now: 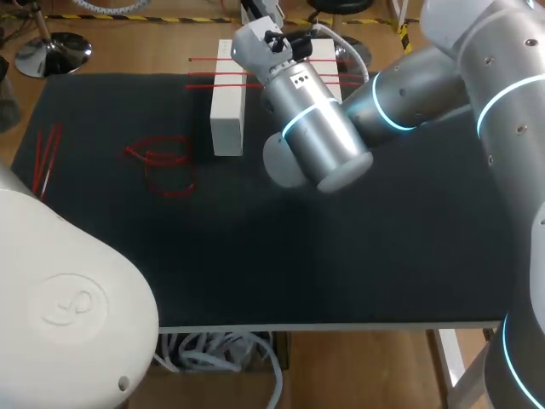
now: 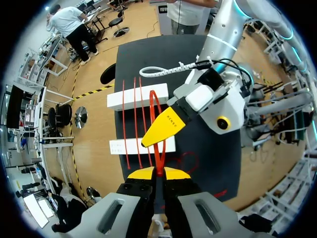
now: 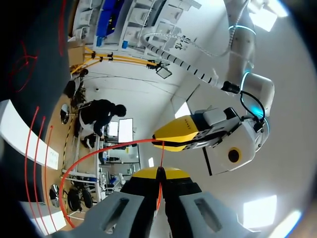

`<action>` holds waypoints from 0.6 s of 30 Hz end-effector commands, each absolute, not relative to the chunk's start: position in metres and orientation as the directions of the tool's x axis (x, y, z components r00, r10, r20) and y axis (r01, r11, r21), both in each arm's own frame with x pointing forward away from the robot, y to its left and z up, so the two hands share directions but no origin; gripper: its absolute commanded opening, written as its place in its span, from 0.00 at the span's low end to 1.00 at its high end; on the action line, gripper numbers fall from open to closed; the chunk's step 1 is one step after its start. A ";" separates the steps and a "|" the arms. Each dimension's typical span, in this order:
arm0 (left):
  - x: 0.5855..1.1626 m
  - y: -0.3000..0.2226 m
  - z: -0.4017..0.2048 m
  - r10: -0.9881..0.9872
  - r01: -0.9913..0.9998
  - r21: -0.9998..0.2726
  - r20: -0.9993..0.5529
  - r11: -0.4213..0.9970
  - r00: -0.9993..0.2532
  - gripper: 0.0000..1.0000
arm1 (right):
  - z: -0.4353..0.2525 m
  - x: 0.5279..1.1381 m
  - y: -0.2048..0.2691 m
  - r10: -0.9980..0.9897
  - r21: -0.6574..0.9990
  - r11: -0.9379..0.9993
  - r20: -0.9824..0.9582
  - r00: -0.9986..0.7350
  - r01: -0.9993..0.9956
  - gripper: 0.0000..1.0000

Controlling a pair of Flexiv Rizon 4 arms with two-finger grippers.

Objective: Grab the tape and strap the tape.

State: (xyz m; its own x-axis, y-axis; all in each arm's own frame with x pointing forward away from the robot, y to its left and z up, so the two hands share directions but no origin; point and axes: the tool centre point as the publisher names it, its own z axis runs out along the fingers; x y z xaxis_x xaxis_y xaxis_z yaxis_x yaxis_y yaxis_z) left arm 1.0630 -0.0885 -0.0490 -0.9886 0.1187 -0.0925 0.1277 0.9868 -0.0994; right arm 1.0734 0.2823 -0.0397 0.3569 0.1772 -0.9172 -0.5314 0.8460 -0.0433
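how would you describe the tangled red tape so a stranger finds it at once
On the black table, look left of the white block. There the tangled red tape lies by itself; it is curled into loops, while the red tapes across the block and the red strips at the table's left edge run straight.

A dark, perhaps cloth-covered table (image 1: 383, 256) with pale edge

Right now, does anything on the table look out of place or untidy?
A loose tangle of red tape lies on the table, left of the white box, strapping nothing. More red strips lie askew near the table's left edge.
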 end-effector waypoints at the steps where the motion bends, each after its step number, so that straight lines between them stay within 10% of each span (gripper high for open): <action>1: 1.064 -0.089 -0.048 0.119 0.127 -0.096 -0.090 0.987 -0.989 0.00 | -0.037 1.075 0.284 0.181 -0.046 0.846 -0.913 0.367 -0.531 0.00; 18: 1.064 -0.089 -0.048 0.119 0.127 -0.096 -0.090 0.987 -0.989 0.00 | -0.033 1.076 0.288 0.196 -0.041 0.841 -0.906 0.374 -0.540 0.00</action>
State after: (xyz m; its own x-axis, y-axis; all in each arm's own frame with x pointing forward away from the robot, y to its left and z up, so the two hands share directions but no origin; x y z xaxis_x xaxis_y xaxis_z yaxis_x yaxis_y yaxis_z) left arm 1.0631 -0.0886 -0.0490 -0.9886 0.1187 -0.0926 0.1278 0.9868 -0.0993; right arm 1.0751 0.2871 -0.0344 0.3739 0.1949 -0.9068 -0.5379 0.8420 -0.0407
